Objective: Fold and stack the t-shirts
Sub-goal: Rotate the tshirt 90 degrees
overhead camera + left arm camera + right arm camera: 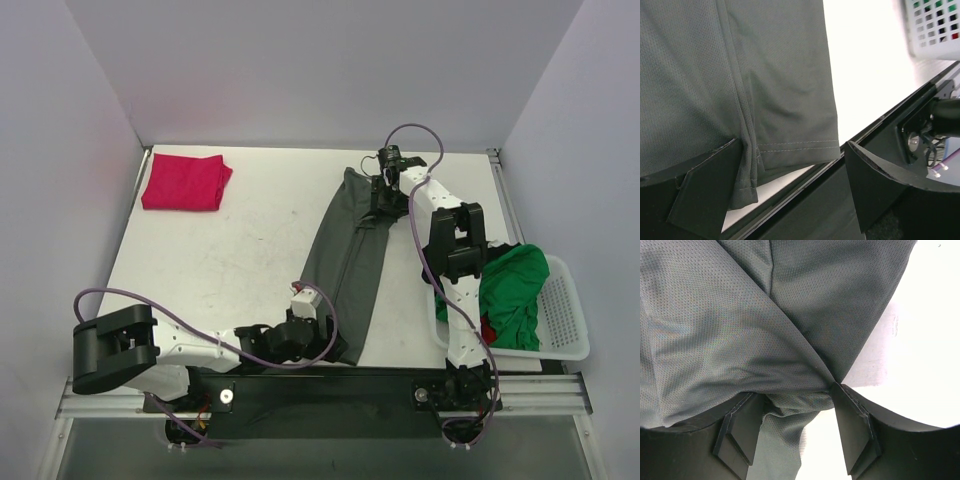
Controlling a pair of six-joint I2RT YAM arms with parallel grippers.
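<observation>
Cloth of a dark grey-green t-shirt (350, 260) (785, 75) (715, 340) lies as a long, narrow folded strip on the white surface (240, 260), just left of the white perforated plastic basket (570, 325) (932, 25) in the top view. The strip slants. Its far end reaches beyond the basket's far rim, and its near end sits about level with the basket's near rim, by the front edge of the surface.

The right hand (380, 195) (794, 392) is beyond the basket's far left corner, at the strip's far end. It is open around the grey-green t-shirt: the wrist view shows fabric bunched into folds between the two black fingers (855, 435).

The left hand (325, 335) (792, 145) is left of the basket's near side, at the strip's near end, with its fingers spread wide. In its wrist view the stitched hem lies between them. One finger is against the folded edge of the cloth and the other is clear of it.

A bright green t-shirt (515, 285) is heaped inside the basket and spills over the far left rim. A magenta-red t-shirt (185, 182), folded into a flat rectangle, lies well apart from the basket in the far left corner of the surface.
</observation>
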